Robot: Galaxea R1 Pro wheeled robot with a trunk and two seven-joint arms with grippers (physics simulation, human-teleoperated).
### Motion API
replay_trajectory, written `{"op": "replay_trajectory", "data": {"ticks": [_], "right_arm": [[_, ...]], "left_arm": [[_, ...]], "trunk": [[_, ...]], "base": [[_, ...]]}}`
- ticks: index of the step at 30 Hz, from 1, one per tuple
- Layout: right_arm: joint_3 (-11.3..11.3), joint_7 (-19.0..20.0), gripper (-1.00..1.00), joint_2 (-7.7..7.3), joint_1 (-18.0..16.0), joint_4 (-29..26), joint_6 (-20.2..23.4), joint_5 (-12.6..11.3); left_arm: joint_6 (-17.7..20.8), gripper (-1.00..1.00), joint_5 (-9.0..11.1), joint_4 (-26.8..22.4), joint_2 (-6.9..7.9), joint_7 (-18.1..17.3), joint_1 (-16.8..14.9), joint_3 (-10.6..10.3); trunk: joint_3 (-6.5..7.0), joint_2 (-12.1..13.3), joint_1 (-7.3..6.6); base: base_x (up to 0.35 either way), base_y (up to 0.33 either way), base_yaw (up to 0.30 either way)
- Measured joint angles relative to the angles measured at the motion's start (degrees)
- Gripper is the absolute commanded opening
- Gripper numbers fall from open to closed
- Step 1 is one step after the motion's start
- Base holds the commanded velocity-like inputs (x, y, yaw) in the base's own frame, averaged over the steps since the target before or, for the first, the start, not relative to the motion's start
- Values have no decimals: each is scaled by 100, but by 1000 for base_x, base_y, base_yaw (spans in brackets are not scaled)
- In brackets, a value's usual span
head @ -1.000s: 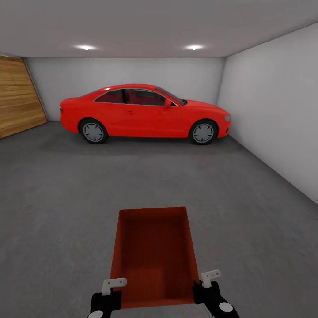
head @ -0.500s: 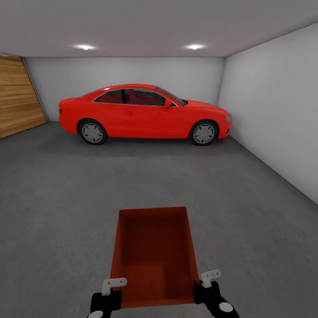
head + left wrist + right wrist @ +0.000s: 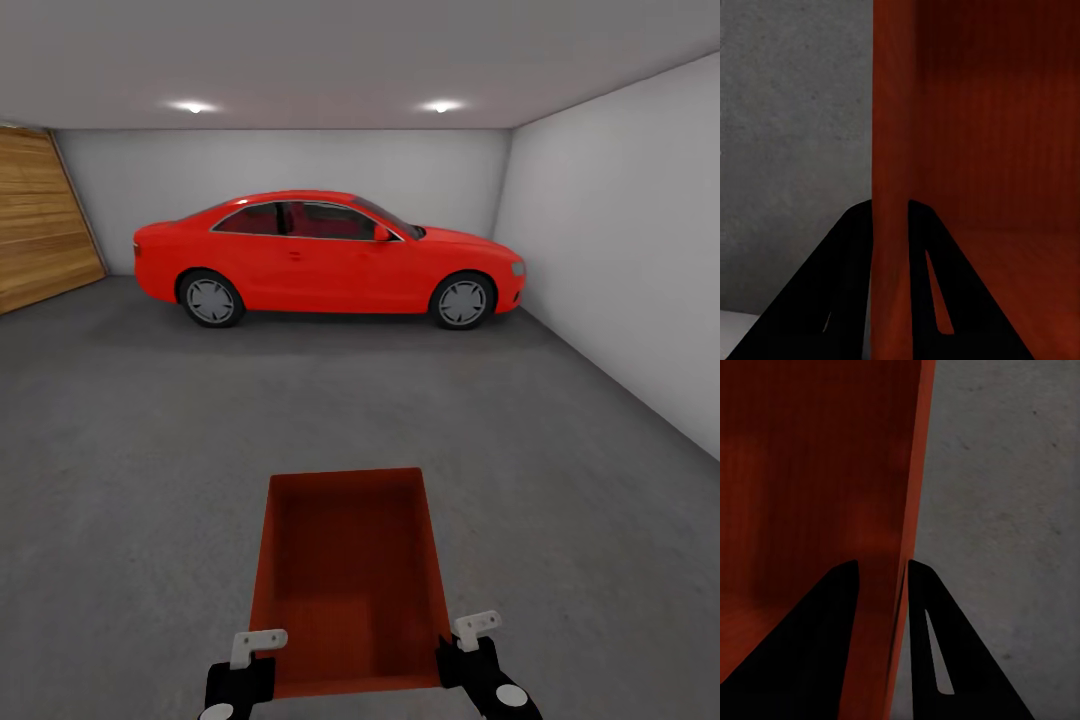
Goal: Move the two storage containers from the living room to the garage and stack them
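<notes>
One orange-red storage container (image 3: pixel 350 580) hangs low in front of me in the head view, open top up, above the dark grey concrete floor (image 3: pixel 140 450) of the garage. My left gripper (image 3: pixel 257 648) is shut on its left wall near the near corner, and my right gripper (image 3: pixel 468 634) is shut on its right wall. In the left wrist view the thin wall (image 3: pixel 891 150) runs between the two dark fingers (image 3: pixel 844 300) of my left gripper (image 3: pixel 891 214). The right wrist view shows the same with my right gripper (image 3: pixel 881 574) on the other wall (image 3: pixel 911 472). The second container is out of view.
A glossy red car (image 3: pixel 320 255) is parked broadside across the far end. A wood-panelled door (image 3: pixel 40 230) covers the left wall and a plain white wall (image 3: pixel 620 270) runs along the right. Open concrete lies between me and the car.
The view has drifted by a few pixels. The container and both grippers keep the same pose.
</notes>
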Motion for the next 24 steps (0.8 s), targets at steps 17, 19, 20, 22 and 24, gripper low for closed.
{"op": "replay_trajectory", "data": {"ticks": [17, 19, 20, 22, 24], "right_arm": [[-3, 4, -100, -1, 0, -2, 0, -2], [-3, 3, -100, 0, 0, -2, 0, -1], [-4, 4, -100, 0, 0, -3, 2, 2], [-5, 4, -100, 1, 0, -1, -1, 0], [-1, 2, -100, 1, 0, -2, -1, 0]], "left_arm": [[1, -100, -4, -2, -2, 0, 0, 0], [0, -100, -2, -2, 0, 0, 0, -1], [-2, -100, -1, 2, -1, -1, 0, 0], [-1, -100, -5, 0, -1, -3, 0, 1], [-8, -100, 2, 3, 3, -6, 0, 0]], "trunk": [[0, 0, -1], [0, -1, -2], [0, -1, -2], [0, -1, -3], [0, 0, -2]], "base": [[17, 3, 0], [205, -93, 0], [248, -132, 0], [260, -147, 0], [147, -85, 0]]}}
